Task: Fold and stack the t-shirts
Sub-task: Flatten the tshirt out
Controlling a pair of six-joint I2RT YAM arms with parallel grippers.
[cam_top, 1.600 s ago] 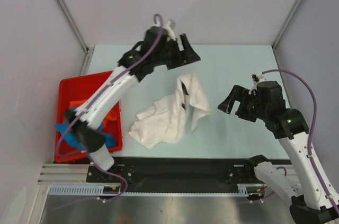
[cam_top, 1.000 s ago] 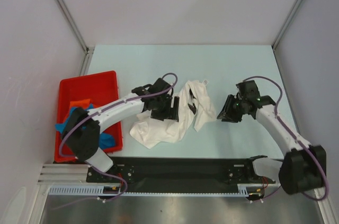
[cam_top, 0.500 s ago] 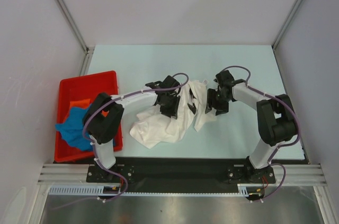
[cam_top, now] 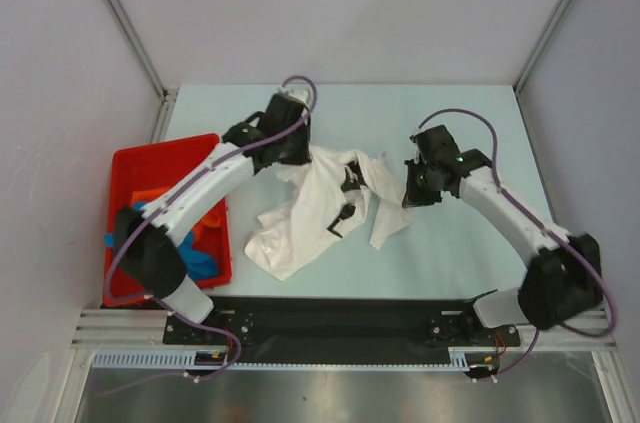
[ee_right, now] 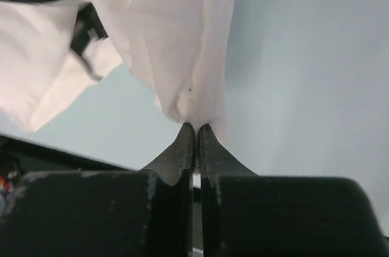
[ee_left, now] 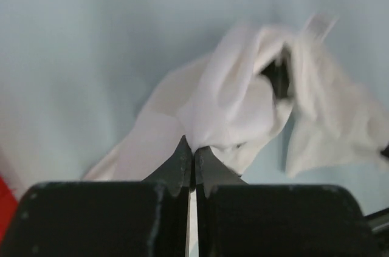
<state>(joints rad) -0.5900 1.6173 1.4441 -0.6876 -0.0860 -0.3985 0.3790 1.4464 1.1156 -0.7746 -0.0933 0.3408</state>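
Note:
A crumpled white t-shirt [cam_top: 318, 211] with a small black print lies mid-table, its upper part lifted between my two arms. My left gripper [cam_top: 297, 155] is shut on a pinch of white cloth [ee_left: 225, 105] at the shirt's far left edge, its tips [ee_left: 194, 147] closed together. At the shirt's right side my right gripper [cam_top: 408, 193] is also shut on a fold of the white shirt [ee_right: 176, 44], which hangs from its tips [ee_right: 196, 126]. Blue [cam_top: 197, 263] and orange [cam_top: 152, 193] t-shirts lie in the bin at the left, partly hidden by the left arm.
A red plastic bin [cam_top: 165, 148] stands at the table's left edge, under the left arm. Grey walls close in the back and both sides. The black rail [cam_top: 330, 318] with the arm bases runs along the near edge.
Both grippers have closed on the white shirt. The left gripper has moved back and left with the cloth, and the right one slightly right, so the shirt's upper part is pulled wider.

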